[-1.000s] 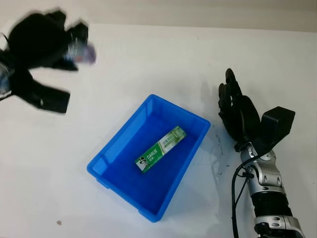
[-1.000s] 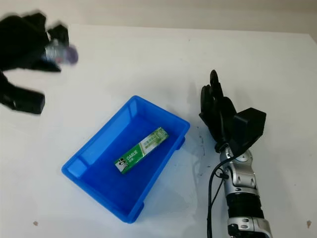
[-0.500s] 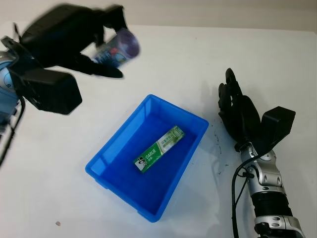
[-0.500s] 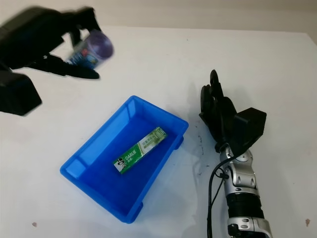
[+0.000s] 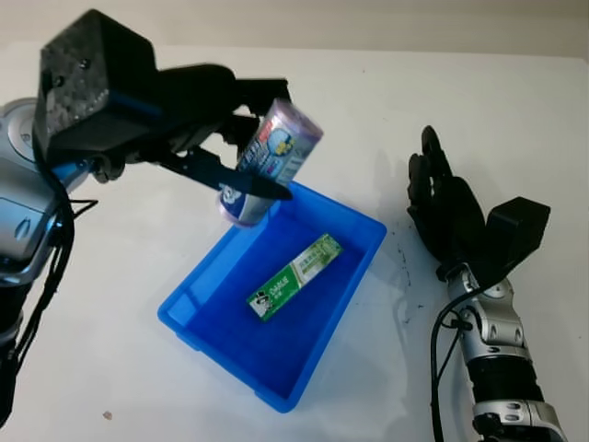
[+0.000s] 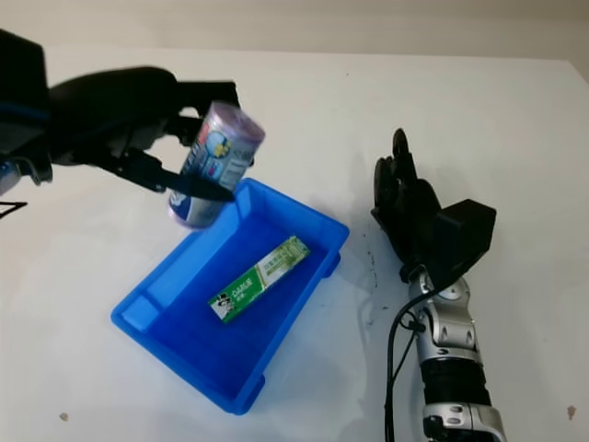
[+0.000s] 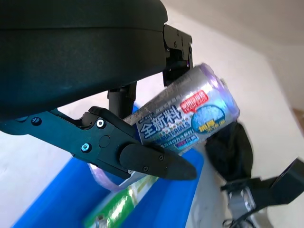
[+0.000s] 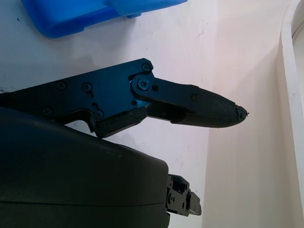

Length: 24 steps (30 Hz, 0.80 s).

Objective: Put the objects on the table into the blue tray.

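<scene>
Left hand (image 5: pixel 216 138) has its fingers clamped on the tilted purple roll (image 5: pixel 271 161), hanging over the blue tray's (image 5: pixel 207 276) far-left rim, green toothpaste box (image 5: pixel 296 276) inside, open right hand (image 5: pixel 446 216) just right of it.

1. the left hand (image 5: pixel 198 120) is matte black, with a boxy black shell and slim fingers (image 7: pixel 137 159) carrying small round screw heads.
2. its arm at 9 o'clock is silver-grey metal with thin black cables hanging alongside.
3. the right hand (image 5: pixel 446 212) at 4 o'clock is black too, with a square black block at the wrist.
4. below it runs a silver jointed forearm with black rings and a looping black cable.
</scene>
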### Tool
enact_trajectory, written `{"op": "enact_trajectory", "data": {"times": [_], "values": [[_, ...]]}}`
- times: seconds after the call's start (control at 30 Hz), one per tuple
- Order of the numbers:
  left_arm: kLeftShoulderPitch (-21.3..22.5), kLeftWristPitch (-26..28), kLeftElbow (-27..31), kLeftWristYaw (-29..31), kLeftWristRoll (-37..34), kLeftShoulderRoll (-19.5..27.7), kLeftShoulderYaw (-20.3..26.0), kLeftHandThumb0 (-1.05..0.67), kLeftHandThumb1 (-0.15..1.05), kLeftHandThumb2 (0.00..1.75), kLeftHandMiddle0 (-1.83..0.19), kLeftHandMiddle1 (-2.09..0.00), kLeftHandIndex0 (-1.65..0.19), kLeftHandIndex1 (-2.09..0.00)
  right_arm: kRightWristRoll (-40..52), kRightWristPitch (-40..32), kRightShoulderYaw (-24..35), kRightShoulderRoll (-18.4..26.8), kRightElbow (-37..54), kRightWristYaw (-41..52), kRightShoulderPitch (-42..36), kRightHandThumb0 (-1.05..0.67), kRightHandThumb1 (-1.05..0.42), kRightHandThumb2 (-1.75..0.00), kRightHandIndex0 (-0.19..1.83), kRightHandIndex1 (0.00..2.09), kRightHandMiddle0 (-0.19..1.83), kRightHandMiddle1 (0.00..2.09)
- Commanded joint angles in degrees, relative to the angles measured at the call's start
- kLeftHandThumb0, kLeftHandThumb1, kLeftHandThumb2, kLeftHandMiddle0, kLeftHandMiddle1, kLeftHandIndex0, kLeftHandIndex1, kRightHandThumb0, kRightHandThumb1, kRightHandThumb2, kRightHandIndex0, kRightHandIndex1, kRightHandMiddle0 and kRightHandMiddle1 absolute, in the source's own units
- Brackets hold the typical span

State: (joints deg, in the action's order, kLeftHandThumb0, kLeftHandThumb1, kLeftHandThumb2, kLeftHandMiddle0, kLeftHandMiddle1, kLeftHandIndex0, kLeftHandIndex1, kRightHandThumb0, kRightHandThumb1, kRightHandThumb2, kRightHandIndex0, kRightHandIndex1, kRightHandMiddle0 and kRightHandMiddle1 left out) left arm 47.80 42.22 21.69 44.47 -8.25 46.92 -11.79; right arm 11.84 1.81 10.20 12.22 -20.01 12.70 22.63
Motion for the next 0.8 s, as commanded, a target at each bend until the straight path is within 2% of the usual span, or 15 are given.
{"op": "enact_trajectory", "data": {"times": [0.0, 0.07, 0.13, 0.17, 0.27, 0.37, 0.7, 0.77], "values": [[1.46, 1.67, 1.74, 1.01, 1.00, 0.79, -1.16, -0.39, 1.05, 0.43, -0.03, -1.57, 0.17, -1.18, 0.09, -0.27, 0.26, -0.13, 1.55, -0.22, -0.09, -0.75, -1.05, -0.64, -0.19, 0.00, -0.19, 0.00], [1.55, 2.18, 1.72, 1.73, 1.78, 1.15, -1.91, -0.43, 1.05, 0.43, 0.03, -1.19, 0.19, -0.73, 0.11, -0.46, 0.21, -0.16, 1.70, -0.38, -0.09, -0.75, -1.05, -0.64, -0.19, 0.00, -0.19, 0.00], [1.72, 2.02, 1.46, 2.87, 2.51, 1.47, -2.61, -0.46, 1.05, 0.45, 0.06, -0.77, 0.18, -0.45, 0.06, -0.57, 0.18, -0.14, 1.92, -0.53, -0.19, -0.75, -1.05, -0.65, -0.19, 0.00, -0.19, 0.00], [1.96, 1.66, 1.11, 3.57, 2.77, 1.52, -2.92, -0.48, 1.05, 0.46, 0.03, -0.50, 0.18, -0.29, 0.11, -0.48, 0.23, -0.11, 1.91, -0.49, -0.25, -0.75, -1.05, -0.65, -0.19, 0.00, -0.19, 0.00], [2.43, -0.06, 0.16, 5.13, 3.52, 1.40, -3.38, -0.52, 1.05, 0.49, 0.09, -0.21, 0.19, -0.05, -0.11, -0.48, 0.25, 0.05, 1.95, -0.69, -0.40, -0.75, -1.05, -0.65, -0.19, 0.00, -0.19, 0.00], [2.75, -1.49, -0.44, 5.88, 4.89, 1.35, -3.77, -0.55, 1.05, 0.51, 0.14, -0.14, 0.19, -0.01, -0.31, -0.39, 0.25, 0.22, 1.91, -0.79, -0.28, -0.74, -1.05, -0.66, -0.19, 0.00, -0.19, 0.00], [3.44, -2.64, -1.75, 6.73, 8.95, 0.95, -4.03, -0.53, 1.05, 0.47, 0.04, -0.11, 0.10, -0.06, -0.63, -0.36, 0.25, 0.63, 1.98, -0.43, 0.38, -0.73, -1.05, -0.67, -0.19, 0.00, -0.19, 0.00], [3.09, -2.68, -2.08, 5.86, 9.27, 0.34, -2.95, -0.54, 1.05, 0.46, 0.02, -0.11, 0.07, -0.07, -0.49, -0.57, 0.35, 0.70, 2.03, -0.35, 0.55, -0.72, -1.05, -0.68, -0.19, 0.00, -0.19, 0.00]]}}
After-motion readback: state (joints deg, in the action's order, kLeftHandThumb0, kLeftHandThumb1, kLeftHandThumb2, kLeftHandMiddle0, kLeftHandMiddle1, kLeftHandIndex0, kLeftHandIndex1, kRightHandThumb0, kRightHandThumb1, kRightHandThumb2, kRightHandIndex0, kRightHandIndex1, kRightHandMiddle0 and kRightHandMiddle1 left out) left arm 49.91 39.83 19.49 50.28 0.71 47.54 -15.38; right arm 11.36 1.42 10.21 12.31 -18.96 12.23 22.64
